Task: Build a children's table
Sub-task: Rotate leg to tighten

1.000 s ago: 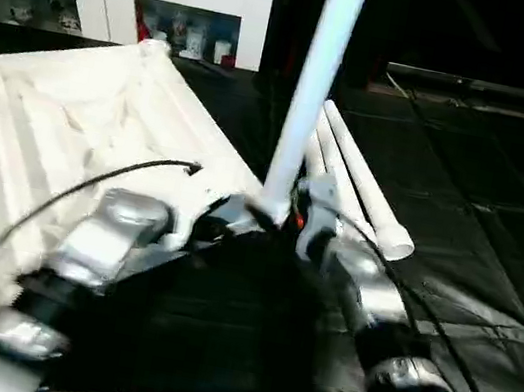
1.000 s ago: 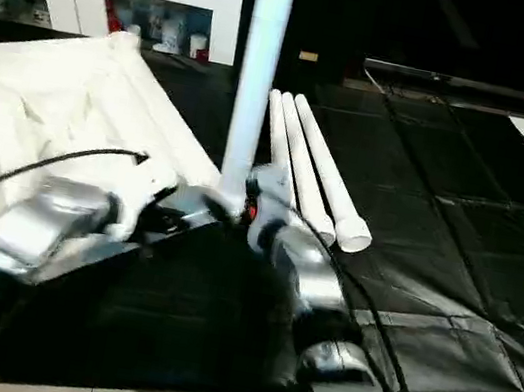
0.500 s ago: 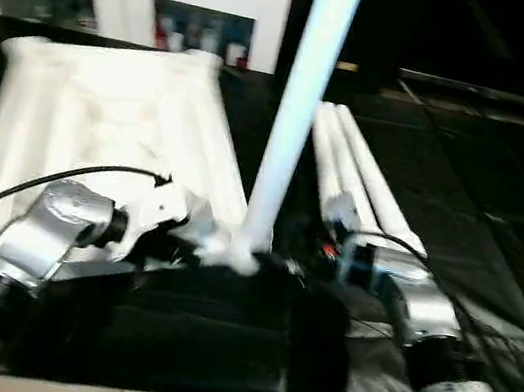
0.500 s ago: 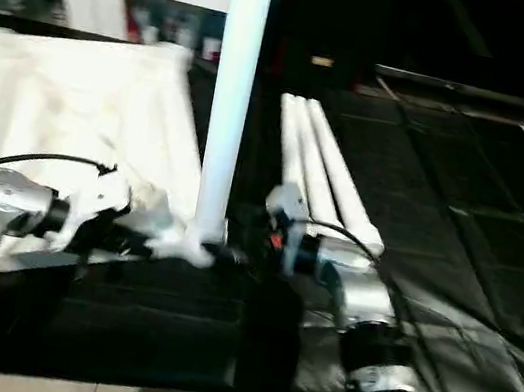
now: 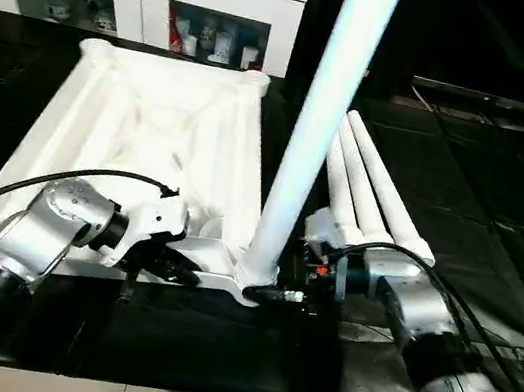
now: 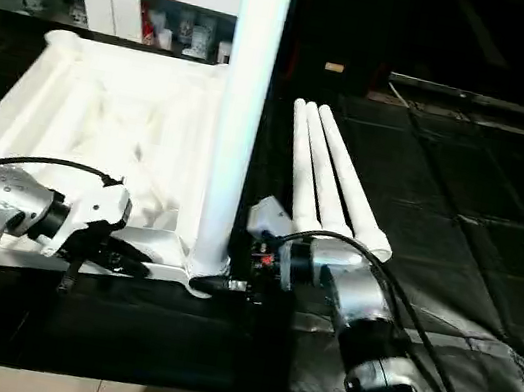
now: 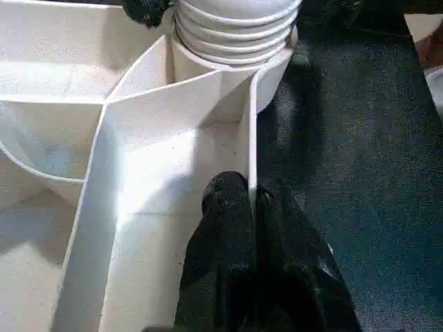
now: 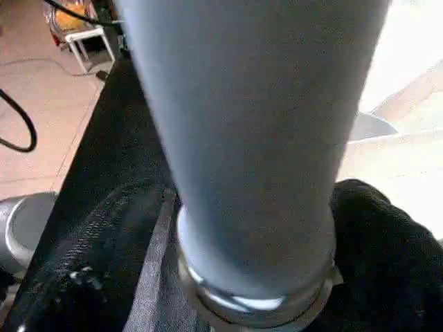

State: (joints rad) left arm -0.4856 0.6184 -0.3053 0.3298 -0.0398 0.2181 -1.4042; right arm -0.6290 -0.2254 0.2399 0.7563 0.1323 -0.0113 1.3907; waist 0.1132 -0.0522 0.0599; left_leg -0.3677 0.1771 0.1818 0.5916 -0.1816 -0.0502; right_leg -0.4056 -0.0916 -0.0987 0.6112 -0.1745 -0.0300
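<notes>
Steadying the table top [image 5: 143, 124], my left gripper [image 7: 250, 202] pinches its near wall. My right gripper [image 5: 277, 294] straddles the upright leg [image 5: 298, 162]; I should twist squarely.

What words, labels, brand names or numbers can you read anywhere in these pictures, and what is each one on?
None can be read.
The tabletop, the standing leg and the three spare legs are plain white, with no print.
The small items behind the cabinet's glass doors are too small to show any lettering.
The silver forearms and black grippers show no legible marking.
</notes>
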